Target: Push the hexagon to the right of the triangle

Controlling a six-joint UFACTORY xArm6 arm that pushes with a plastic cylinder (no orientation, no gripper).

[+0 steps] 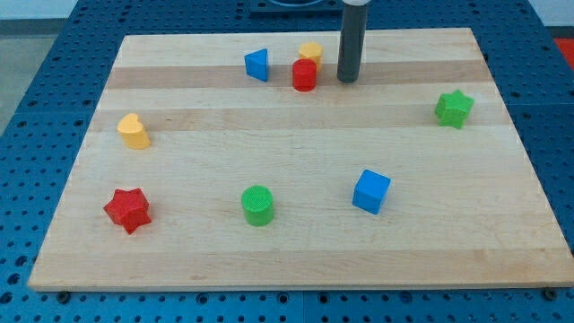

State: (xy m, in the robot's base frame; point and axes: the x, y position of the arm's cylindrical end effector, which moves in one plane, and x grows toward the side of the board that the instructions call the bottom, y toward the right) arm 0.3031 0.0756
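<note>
The tip (348, 79) has no jaws and stands at upper centre, just right of the yellow hexagon (311, 53) and red cylinder (304, 75). The blue triangle (257, 65) lies to their left. Any further nudge should be gentle and avoid the cylinder.

The pale wooden board (296, 242) is showing lengthwise grain in light and darker planks, its finish smooth and matt. The dark grey cylindrical rod (351, 40) is looking like matt metal or plastic, down to my tip (348, 80). The green plastic cylinder (257, 205) is showing fine ridged lines on its top face. The blue plastic cube (370, 191) and red plastic star (126, 210) are looking smooth, faintly glossy. The blue perforated table surface (36, 54) is looking like painted metal.
</note>
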